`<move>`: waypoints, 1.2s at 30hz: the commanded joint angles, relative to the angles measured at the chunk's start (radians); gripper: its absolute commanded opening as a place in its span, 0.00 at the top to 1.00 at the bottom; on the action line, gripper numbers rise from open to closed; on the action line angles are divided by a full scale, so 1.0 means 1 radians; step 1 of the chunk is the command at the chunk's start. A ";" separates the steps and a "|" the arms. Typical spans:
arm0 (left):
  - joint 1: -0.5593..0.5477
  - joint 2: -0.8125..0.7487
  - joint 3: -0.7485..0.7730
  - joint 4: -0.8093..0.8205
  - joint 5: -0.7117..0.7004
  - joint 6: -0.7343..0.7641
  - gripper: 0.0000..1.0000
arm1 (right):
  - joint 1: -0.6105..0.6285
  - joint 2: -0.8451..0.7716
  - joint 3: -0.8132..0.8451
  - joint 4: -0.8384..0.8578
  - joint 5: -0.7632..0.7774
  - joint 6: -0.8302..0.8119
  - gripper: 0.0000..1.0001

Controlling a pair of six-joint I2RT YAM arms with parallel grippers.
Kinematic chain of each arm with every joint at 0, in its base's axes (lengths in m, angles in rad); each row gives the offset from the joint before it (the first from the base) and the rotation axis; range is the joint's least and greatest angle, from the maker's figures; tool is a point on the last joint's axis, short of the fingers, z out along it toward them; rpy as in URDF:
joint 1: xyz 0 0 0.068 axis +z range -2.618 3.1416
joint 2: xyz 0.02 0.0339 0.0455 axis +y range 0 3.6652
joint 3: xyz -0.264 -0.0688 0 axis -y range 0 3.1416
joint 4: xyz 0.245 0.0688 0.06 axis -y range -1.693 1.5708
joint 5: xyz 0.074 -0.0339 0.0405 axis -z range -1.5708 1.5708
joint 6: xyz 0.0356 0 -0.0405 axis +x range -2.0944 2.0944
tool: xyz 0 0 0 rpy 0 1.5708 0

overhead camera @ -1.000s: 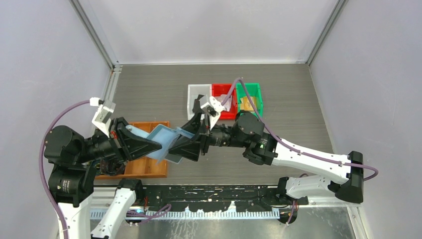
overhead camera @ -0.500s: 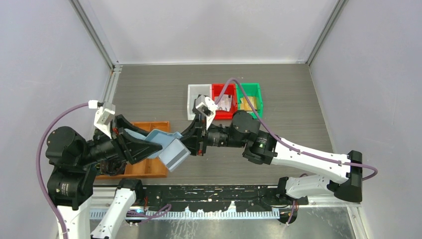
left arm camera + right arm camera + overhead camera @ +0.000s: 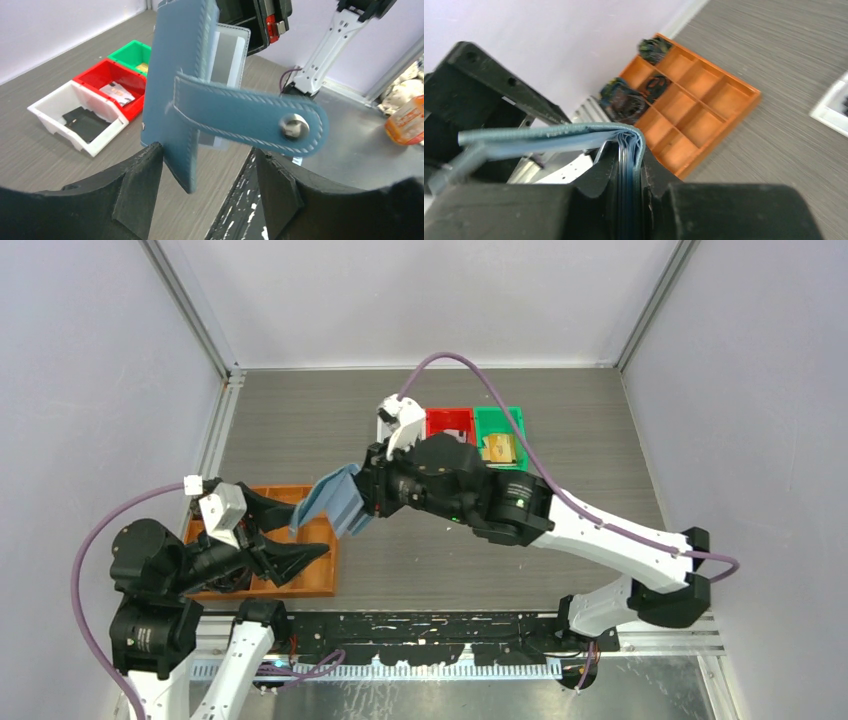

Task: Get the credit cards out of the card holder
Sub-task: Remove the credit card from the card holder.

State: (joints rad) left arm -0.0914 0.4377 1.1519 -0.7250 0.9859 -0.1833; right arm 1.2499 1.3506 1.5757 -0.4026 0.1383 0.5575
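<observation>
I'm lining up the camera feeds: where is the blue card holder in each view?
Top external: card holder left of centre, held aloft.
Left wrist: card holder at centre, snap tab pointing right.
Right wrist: card holder lower left, clamped in the jaws.
Shared: wooden tray, top external and right wrist only.

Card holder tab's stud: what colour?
Silver stud on the card holder, best in left wrist view.

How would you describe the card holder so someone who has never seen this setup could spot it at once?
Over the grey table, left of the red bin, the right arm's claw pinches a flat teal-blue wallet in mid-air, near the orange tray. Unlike the hard bin and tray, it is soft and stitched, with a strap ending in a metal snap.
</observation>
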 commanded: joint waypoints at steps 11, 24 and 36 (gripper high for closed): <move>0.007 -0.095 -0.191 0.117 -0.096 0.274 0.24 | 0.099 0.271 0.369 -0.288 0.375 -0.026 0.99; 0.014 -0.163 -0.292 0.257 -0.291 0.264 0.35 | 0.162 0.406 0.530 -0.299 0.443 -0.027 0.99; 0.015 -0.148 -0.177 0.135 -0.254 0.263 0.69 | 0.147 0.123 0.152 -0.098 0.284 -0.077 1.00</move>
State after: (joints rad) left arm -0.0826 0.2821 0.9051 -0.5915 0.7116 0.0872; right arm 1.4036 1.6058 1.7817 -0.6327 0.4965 0.5014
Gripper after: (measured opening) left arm 0.313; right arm 0.199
